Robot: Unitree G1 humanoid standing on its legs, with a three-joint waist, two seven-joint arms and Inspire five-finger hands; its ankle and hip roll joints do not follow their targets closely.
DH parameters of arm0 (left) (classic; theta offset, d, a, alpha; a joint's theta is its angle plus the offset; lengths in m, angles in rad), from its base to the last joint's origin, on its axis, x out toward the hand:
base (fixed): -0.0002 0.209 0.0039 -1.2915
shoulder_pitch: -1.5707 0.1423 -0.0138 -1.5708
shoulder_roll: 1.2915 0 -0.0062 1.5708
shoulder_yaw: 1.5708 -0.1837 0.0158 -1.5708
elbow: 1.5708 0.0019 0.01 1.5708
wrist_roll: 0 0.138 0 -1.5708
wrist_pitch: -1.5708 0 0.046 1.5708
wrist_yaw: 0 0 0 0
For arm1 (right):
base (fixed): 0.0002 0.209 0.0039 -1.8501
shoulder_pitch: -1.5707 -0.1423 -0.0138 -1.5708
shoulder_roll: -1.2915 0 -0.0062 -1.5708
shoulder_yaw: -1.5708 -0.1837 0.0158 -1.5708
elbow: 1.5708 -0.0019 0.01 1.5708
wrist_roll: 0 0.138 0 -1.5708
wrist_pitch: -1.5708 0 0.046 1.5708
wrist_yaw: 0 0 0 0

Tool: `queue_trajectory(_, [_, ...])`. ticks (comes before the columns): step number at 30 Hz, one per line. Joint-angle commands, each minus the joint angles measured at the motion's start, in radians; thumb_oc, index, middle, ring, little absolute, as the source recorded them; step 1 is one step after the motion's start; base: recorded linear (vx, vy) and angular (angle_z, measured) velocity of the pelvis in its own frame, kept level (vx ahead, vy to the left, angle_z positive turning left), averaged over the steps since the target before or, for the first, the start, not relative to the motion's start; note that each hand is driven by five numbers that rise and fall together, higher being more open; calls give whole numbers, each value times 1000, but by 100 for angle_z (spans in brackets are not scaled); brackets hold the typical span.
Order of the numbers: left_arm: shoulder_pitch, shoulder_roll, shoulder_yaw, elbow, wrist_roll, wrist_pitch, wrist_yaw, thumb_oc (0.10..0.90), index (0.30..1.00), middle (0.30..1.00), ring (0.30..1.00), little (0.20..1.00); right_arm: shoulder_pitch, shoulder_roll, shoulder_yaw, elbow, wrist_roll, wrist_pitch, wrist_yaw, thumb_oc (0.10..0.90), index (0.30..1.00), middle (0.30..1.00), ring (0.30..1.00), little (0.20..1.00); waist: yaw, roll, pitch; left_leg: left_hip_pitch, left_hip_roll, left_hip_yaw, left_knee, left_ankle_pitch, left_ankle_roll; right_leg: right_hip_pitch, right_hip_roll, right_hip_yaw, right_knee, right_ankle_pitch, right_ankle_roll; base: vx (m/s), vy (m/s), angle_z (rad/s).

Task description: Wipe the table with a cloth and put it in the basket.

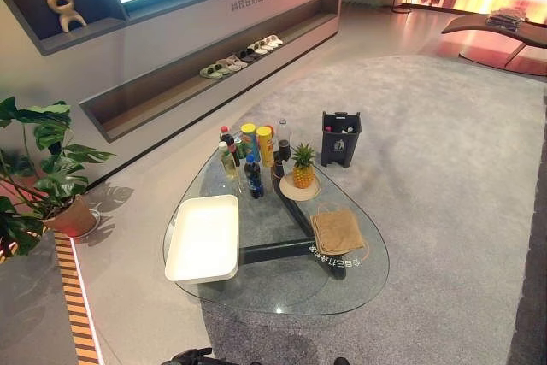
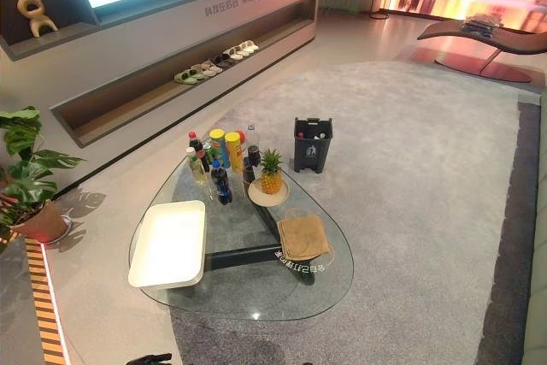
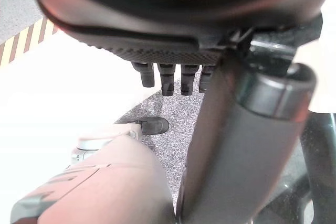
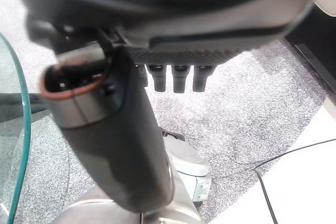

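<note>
Cloth (image 1: 336, 230) lies folded flat on my glass counter (image 1: 256, 292), toward its 3 o'clock edge in the left eye view, long axis running roughly 12 to 6. It sits on my right side, so I judge my right arm the nearer one. The white basket (image 1: 205, 238) rests at 9 o'clock of the cloth, apart from it. At 12 o'clock stand a pineapple on a plate (image 1: 301, 175) and a cluster of bottles and cans (image 1: 248, 153), with a dark bin (image 1: 340, 138) on the carpet beyond.

In the right eye view the cloth's near side is free of things.

In the left wrist view my left robot hand (image 3: 176, 80) hangs with straight, empty fingers.

In the right wrist view my right robot hand (image 4: 176, 77) hangs likewise, relaxed and empty, beside the counter's rim.
</note>
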Motion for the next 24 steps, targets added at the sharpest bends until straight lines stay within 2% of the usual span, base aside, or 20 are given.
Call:
queue_trajectory(1, [-51, 25, 3, 44, 12, -24, 5, 800, 900, 900, 900, 900, -44, -24, -1, 53, -12, -4, -2, 800, 900, 900, 900, 900, 19, -30, 29, 21, -49, 73, 5, -79, 25, 34, -6, -53, 11, -50, 28, 0, 0, 0])
queue_trajectory(16, [-53, 28, 7, 45, 7, -30, 18, 800, 900, 900, 900, 900, -44, -25, 0, 50, -8, -2, -6, 800, 900, 900, 900, 900, 17, -32, 24, 28, -45, 74, 5, -80, 23, 40, -1, -51, 15, -58, 24, 0, 0, 0])
queue_trajectory(24, [-45, 38, 15, 39, -11, -35, 29, 800, 900, 900, 900, 900, -35, -36, -3, 47, -24, 7, 4, 800, 900, 900, 900, 900, 12, -26, 40, 21, -45, 69, 5, -76, 20, 34, 2, -40, 10, -51, 26, 45, -3, 0])
